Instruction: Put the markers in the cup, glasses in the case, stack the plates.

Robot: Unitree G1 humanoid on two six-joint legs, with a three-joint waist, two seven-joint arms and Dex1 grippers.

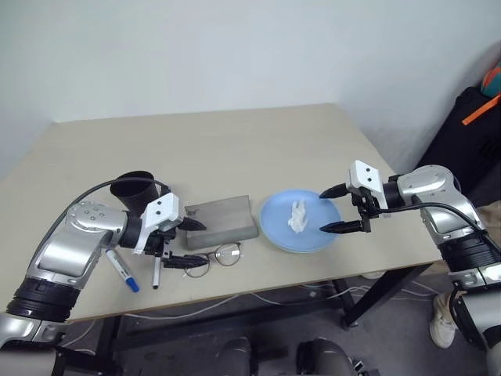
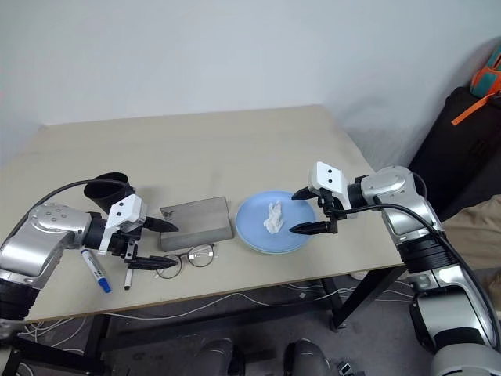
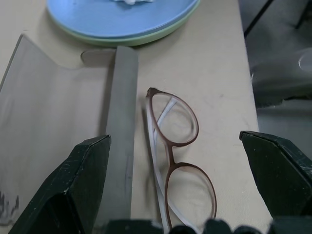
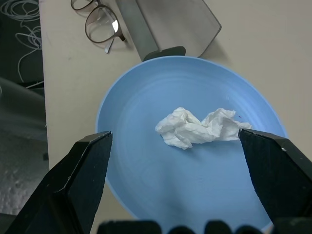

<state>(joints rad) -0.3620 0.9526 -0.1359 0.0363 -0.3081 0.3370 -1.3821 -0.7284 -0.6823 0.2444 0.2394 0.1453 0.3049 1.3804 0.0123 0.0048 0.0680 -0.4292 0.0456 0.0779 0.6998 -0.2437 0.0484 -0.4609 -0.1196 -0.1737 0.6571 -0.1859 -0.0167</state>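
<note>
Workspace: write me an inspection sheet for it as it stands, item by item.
Surface: beige table, far half bare.
Plates: blue plate already stacked on green plate.
Case: grey case open, beside the plates.
Glasses: glasses on the table at the case's near side, not in it.
Markers: blue-capped marker and thinner marker lying near the front edge.
Cup: black cup upright, at the left.
Clutter: crumpled tissue on the blue plate.
End effectors: left end effector open over the glasses; right end effector open over the plates.
Cables: white cables on the floor.
Surroundings: pale wall; black bag at the right.
</note>
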